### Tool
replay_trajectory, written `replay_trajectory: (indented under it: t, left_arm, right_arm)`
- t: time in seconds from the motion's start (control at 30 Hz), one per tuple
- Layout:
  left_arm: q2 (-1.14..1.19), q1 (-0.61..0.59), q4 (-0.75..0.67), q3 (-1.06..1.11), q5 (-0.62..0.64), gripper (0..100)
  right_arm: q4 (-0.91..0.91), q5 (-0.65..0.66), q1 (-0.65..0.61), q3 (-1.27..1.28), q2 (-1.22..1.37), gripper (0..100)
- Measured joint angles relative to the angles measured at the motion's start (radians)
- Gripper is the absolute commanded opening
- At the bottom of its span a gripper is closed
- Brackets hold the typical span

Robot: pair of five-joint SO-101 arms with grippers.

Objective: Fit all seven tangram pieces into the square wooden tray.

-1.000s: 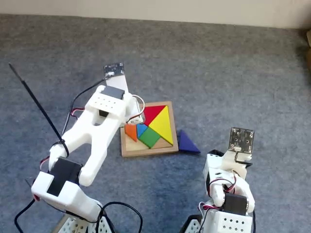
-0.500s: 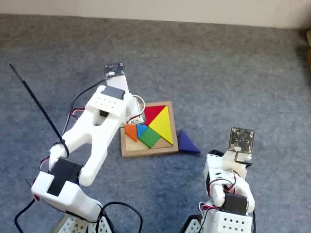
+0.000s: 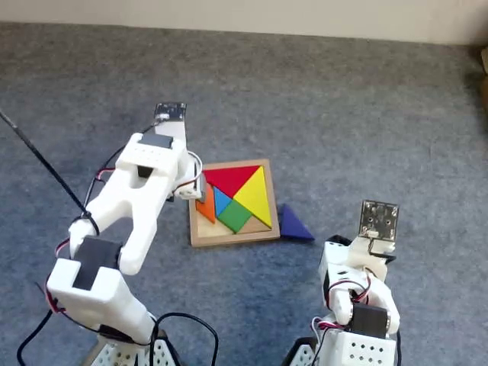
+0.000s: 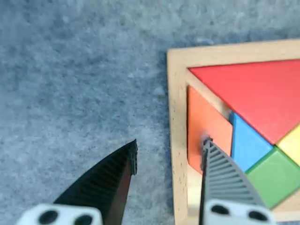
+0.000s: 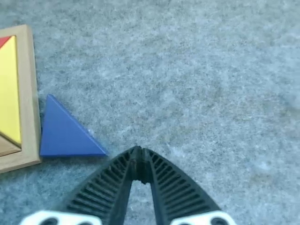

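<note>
Straddles tray (image 4: 220, 49) rim with left tool (image 4: 169, 142) spread open, partly over orange piece (image 4: 206, 119). Holds right tool (image 5: 139, 150) closed, empty, near blue triangle (image 5: 63, 133) just outside tray.

Grey, felt-like cloth (image 3: 343, 114) is seen over the table, matt and fuzzy with short fibres. The tray (image 4: 177, 140) is shown as pale bare wood, faintly speckled. The red piece (image 4: 253, 93), orange piece (image 4: 206, 122) and blue triangle (image 5: 63, 133) are painted smooth, with a soft satin finish. Ribbed matt black plastic is seen on the left gripper (image 4: 169, 144) and right gripper (image 5: 139, 151). The arm shells (image 3: 145, 198) are moulded in smooth white plastic.
</note>
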Motion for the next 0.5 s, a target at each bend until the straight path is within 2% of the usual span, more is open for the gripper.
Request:
replay_trajectory:
  t: [0.17, 0.5]
  left_arm:
    - [0.08, 0.008, 0.009, -0.094, -0.003, 22]
    - [0.215, 0.008, 0.161, -0.298, -0.005, 22]
  right_arm:
    - [0.0, 0.0, 0.0, 0.0, 0.0, 0.4]
    - [0.0, 0.0, 0.0, 0.0, 0.0, 0.4]
